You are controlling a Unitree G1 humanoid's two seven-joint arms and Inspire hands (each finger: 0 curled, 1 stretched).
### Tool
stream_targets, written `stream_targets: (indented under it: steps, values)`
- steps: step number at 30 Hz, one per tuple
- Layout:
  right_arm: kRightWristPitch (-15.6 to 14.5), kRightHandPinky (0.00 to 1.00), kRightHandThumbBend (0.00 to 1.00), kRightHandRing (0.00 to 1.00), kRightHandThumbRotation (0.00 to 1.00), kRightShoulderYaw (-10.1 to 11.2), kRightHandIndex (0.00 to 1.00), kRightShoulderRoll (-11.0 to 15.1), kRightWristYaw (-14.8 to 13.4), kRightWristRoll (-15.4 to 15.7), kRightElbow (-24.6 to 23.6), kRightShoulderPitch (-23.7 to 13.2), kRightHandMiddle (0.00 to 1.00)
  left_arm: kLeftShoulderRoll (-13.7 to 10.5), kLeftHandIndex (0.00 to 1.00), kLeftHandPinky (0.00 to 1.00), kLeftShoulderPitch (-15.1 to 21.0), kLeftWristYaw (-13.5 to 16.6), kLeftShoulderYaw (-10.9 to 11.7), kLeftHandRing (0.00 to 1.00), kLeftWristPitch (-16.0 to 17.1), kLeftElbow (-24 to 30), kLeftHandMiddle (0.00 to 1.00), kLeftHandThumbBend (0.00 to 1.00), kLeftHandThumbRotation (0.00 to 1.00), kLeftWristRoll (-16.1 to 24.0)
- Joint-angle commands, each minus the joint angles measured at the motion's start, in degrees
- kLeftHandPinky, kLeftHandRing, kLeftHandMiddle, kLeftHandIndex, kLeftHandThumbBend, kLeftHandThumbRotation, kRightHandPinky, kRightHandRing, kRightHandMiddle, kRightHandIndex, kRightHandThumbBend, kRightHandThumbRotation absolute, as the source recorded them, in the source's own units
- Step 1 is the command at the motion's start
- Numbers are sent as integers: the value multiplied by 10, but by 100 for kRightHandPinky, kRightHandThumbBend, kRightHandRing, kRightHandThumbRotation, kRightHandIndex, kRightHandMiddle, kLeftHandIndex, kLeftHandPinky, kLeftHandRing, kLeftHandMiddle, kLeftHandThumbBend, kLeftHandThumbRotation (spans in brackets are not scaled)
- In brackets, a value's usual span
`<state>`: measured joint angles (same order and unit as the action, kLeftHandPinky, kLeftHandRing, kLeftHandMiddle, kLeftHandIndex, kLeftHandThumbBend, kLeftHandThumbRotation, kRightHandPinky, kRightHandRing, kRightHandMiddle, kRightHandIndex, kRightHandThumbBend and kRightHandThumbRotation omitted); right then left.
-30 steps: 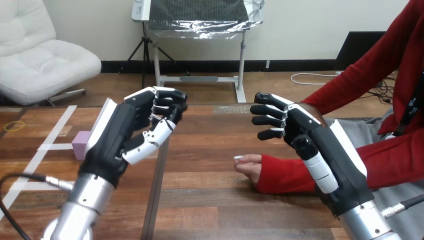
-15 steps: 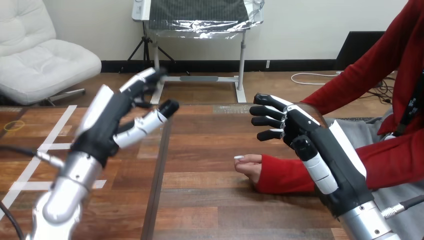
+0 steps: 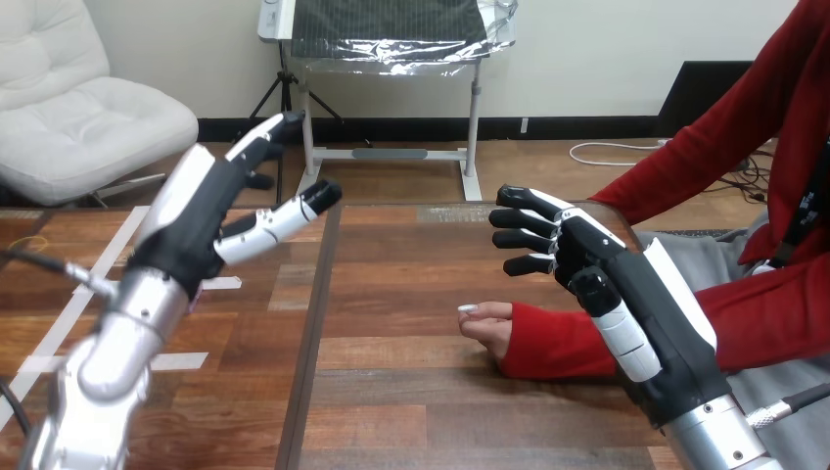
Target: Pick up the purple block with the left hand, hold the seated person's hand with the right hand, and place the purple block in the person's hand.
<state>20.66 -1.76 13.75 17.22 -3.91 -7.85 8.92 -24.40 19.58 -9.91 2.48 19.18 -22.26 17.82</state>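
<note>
The left hand (image 3: 201,225) is raised over the left part of the table (image 3: 411,392). It is spread, with its fingers (image 3: 262,139) stretched up and away and its thumb (image 3: 286,216) pointing toward the middle of the table; nothing is in it. Its silver forearm comes up from the lower left corner.

The right hand (image 3: 607,269) is raised at the right side. Its fingers (image 3: 524,217) are loose and a little apart, pointing left, and its thumb lies along its near side. It holds nothing.

The person's hand (image 3: 486,323) rests on the table near the middle, just left of and below the right hand, with its fingers curled in. The red sleeve (image 3: 553,343) runs from it to the right and passes under the right hand. The right hand's fingers are well above the person's hand and are not curled round the hand or the wrist. Whether its palm touches the sleeve cannot be told.

The table is made of brown wooden planks. A dark seam (image 3: 311,333) runs from its far edge toward the near edge between the two robot hands. Strips of white tape (image 3: 181,360) lie on the wood at the left, partly covered by the left arm.
</note>
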Motion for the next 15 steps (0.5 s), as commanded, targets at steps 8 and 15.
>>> stream_targets:
  steps: [8,15]
  values:
    - [4,72,97,80,100,5,85,2,1,-1,-22,-24,83,-43,90,74,130,47,-45,86,15,-106,89,76,79,77]
    - [14,72,98,80,100,7,85,3,10,-15,-12,-27,83,-65,89,76,168,75,-83,86,19,-161,89,75,81,139]
